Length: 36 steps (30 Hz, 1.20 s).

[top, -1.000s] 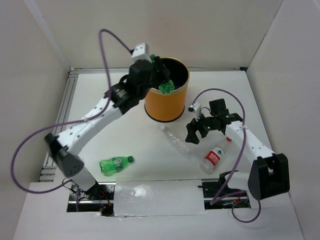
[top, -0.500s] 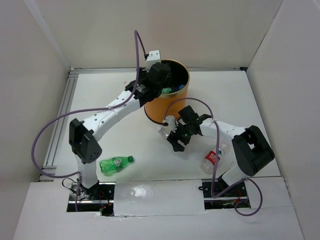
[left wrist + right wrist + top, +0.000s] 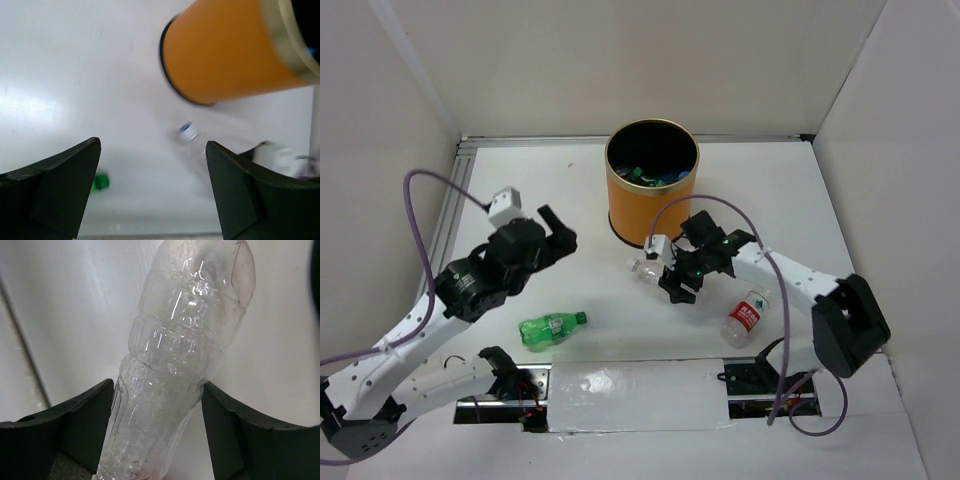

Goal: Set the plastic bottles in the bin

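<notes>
The orange bin (image 3: pixel 645 205) stands at the back centre, with green and blue bottles inside. My left gripper (image 3: pixel 556 232) is open and empty, left of the bin and above a green bottle (image 3: pixel 552 328) lying on the table. In the left wrist view the gripper (image 3: pixel 152 190) frames the bin (image 3: pixel 230 60), a clear bottle's cap (image 3: pixel 188 131) and the green cap (image 3: pixel 101 182). My right gripper (image 3: pixel 672 275) is shut on a clear bottle (image 3: pixel 647 267) in front of the bin; the bottle (image 3: pixel 185 340) fills the gap between its fingers (image 3: pixel 85 415). A red-labelled bottle (image 3: pixel 747 317) lies at the right.
White walls enclose the table at the back and on both sides. A metal rail (image 3: pixel 445 230) runs along the left edge. A white cover (image 3: pixel 630 395) sits between the arm bases at the near edge.
My left arm has drawn back from over the bin to the left front; its green bottle is now inside the bin. My right gripper has closed round the clear bottle.
</notes>
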Tool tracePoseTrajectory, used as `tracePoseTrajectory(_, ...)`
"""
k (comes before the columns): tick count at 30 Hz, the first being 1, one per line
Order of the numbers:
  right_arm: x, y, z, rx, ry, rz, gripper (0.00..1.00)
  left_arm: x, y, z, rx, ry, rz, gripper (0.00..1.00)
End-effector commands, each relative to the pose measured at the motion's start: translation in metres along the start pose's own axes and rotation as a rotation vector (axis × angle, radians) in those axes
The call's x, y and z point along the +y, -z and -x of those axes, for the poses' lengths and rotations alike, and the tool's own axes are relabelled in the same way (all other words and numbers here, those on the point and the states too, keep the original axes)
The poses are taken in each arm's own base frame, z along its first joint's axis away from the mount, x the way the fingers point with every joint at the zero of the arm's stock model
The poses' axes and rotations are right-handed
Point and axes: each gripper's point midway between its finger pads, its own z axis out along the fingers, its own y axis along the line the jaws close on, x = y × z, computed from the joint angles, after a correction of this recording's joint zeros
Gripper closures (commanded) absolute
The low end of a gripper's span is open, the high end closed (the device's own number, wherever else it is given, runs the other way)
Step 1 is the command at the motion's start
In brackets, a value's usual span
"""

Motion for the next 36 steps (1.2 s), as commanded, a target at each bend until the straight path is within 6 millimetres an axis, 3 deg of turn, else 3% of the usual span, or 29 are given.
tracePoseTrajectory(1, 0.009, 0.074, 0.090, -0.280, 0.209, 0.017, 0.97, 0.039, 0.011, -0.072, 0.240, 0.265, 0.147, 0.01)
tracePoseTrajectory(2, 0.010, 0.102, 0.121, -0.371, 0.267, -0.012, 1.00, 0.056, 0.019, -0.096, 0.308, 0.368, 0.193, 0.01)
tracePoseTrajectory(3, 0.011, 0.106, 0.122, -0.379, 0.273, -0.018, 1.00, 0.056, 0.022, -0.102, 0.343, 0.368, 0.192, 0.01)
tracePoseTrajectory(4, 0.011, 0.127, 0.149, -0.452, 0.322, -0.036, 1.00, 0.057, 0.025, -0.111, 0.371, 0.482, 0.224, 0.01)
tracePoseTrajectory(7, 0.006, 0.161, 0.193, -0.566, 0.350, -0.080, 1.00, 0.066, 0.031, -0.147, 0.493, 0.612, 0.288, 0.01)
tracePoseTrajectory(8, 0.003, 0.182, 0.216, -0.626, 0.373, -0.118, 1.00, 0.068, 0.030, -0.154, 0.511, 0.682, 0.325, 0.01)
tracePoseTrajectory(11, -0.024, 0.217, 0.260, -0.743, 0.377, -0.257, 1.00, 0.068, 0.021, -0.168, 0.527, 0.728, 0.337, 0.01)
tracePoseTrajectory(12, -0.042, 0.226, 0.275, -0.789, 0.385, -0.333, 1.00, 0.070, 0.016, -0.170, 0.517, 0.735, 0.348, 0.01)
tracePoseTrajectory(15, -0.098, 0.229, 0.289, -0.812, 0.357, -0.517, 1.00, 0.074, 0.008, -0.175, 0.494, 0.744, 0.385, 0.01)
tracePoseTrajectory(18, -0.148, 0.231, 0.290, -0.799, 0.297, -0.638, 1.00, 0.080, -0.005, -0.177, 0.464, 0.734, 0.434, 0.01)
tracePoseTrajectory(19, -0.169, 0.217, 0.288, -0.785, 0.269, -0.648, 1.00, 0.083, -0.008, -0.178, 0.461, 0.734, 0.455, 0.01)
tracePoseTrajectory(21, -0.198, 0.203, 0.281, -0.745, 0.229, -0.663, 0.90, 0.095, -0.015, -0.190, 0.464, 0.708, 0.505, 0.01)
tracePoseTrajectory(22, -0.207, 0.199, 0.278, -0.723, 0.222, -0.664, 0.78, 0.102, -0.017, -0.193, 0.460, 0.708, 0.531, 0.01)
tracePoseTrajectory(23, -0.210, 0.195, 0.278, -0.711, 0.214, -0.656, 0.59, 0.104, -0.018, -0.195, 0.468, 0.707, 0.532, 0.01)
tracePoseTrajectory(24, -0.221, 0.196, 0.273, -0.700, 0.179, -0.650, 0.22, 0.114, -0.021, -0.204, 0.470, 0.697, 0.572, 0.01)
tracePoseTrajectory(27, -0.220, 0.209, 0.266, -0.722, 0.134, -0.595, 0.00, 0.128, -0.022, -0.210, 0.476, 0.657, 0.618, 0.01)
tracePoseTrajectory(32, -0.192, 0.236, 0.237, -0.715, 0.077, -0.504, 0.00, 0.147, -0.014, -0.212, 0.487, 0.556, 0.780, 0.01)
tracePoseTrajectory(33, -0.184, 0.225, 0.222, -0.696, 0.068, -0.451, 0.00, 0.153, -0.014, -0.213, 0.482, 0.537, 0.809, 0.01)
tracePoseTrajectory(35, -0.173, 0.233, 0.200, -0.684, 0.049, -0.448, 0.00, 0.155, -0.016, -0.216, 0.482, 0.536, 0.831, 0.01)
tracePoseTrajectory(36, -0.165, 0.216, 0.180, -0.661, 0.014, -0.396, 0.00, 0.158, -0.020, -0.219, 0.474, 0.522, 0.848, 0.01)
